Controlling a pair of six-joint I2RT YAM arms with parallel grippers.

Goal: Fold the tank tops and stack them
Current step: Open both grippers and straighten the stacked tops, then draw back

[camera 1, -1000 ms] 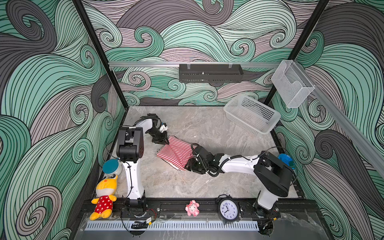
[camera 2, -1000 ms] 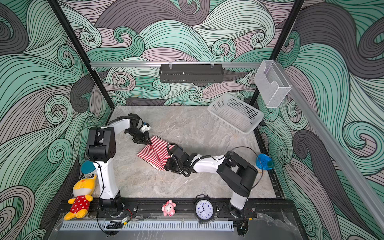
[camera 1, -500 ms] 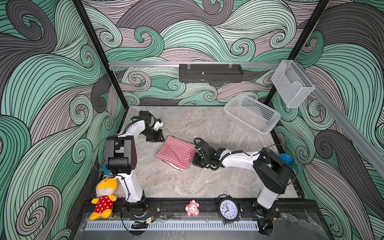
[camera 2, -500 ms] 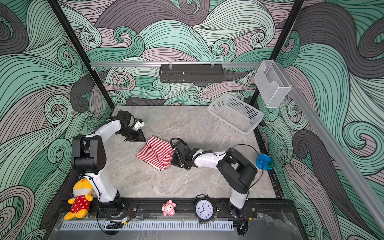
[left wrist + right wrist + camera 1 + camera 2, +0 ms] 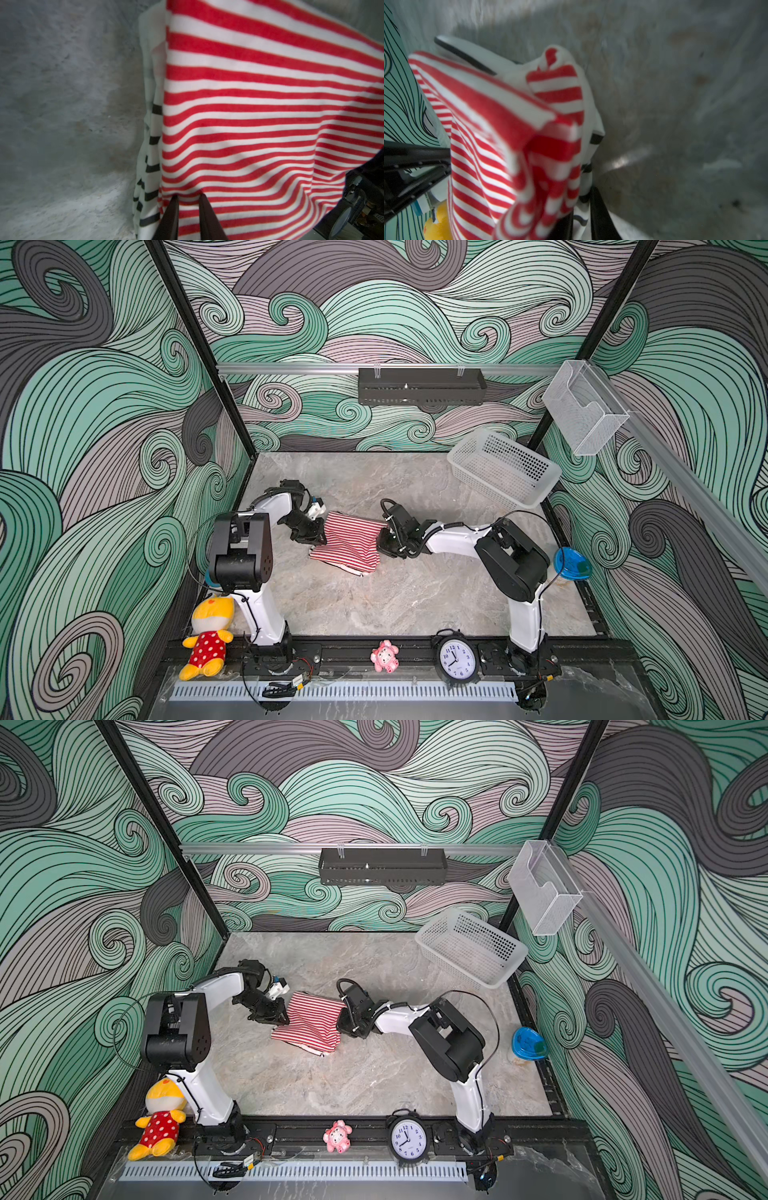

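The red-and-white tank top [image 5: 351, 541] [image 5: 311, 1023] lies folded mid-table, its back edge raised and stretched between both grippers. Under it, only a strip of the black-and-white tank top [image 5: 152, 145] [image 5: 583, 218] peeks out. My left gripper [image 5: 320, 535] [image 5: 284, 1017] [image 5: 188, 199] is shut on the red-striped cloth at its left edge. At the right edge my right gripper [image 5: 382, 539] [image 5: 340, 1023] [image 5: 583, 207] is shut too. Black-striped cloth sits between its fingers [image 5: 600, 216], and bunched red-striped cloth drapes over them.
A white mesh basket [image 5: 503, 472] stands tilted at the back right. A blue-lidded cup [image 5: 571, 564] is by the right edge. On the front rail sit a black clock [image 5: 457, 659], a pink toy [image 5: 384, 655] and a plush doll [image 5: 208, 635].
My left gripper came back from the rear left and took hold of the cloth's left edge. My right gripper closed on the right edge. The cloth's back edge has risen.
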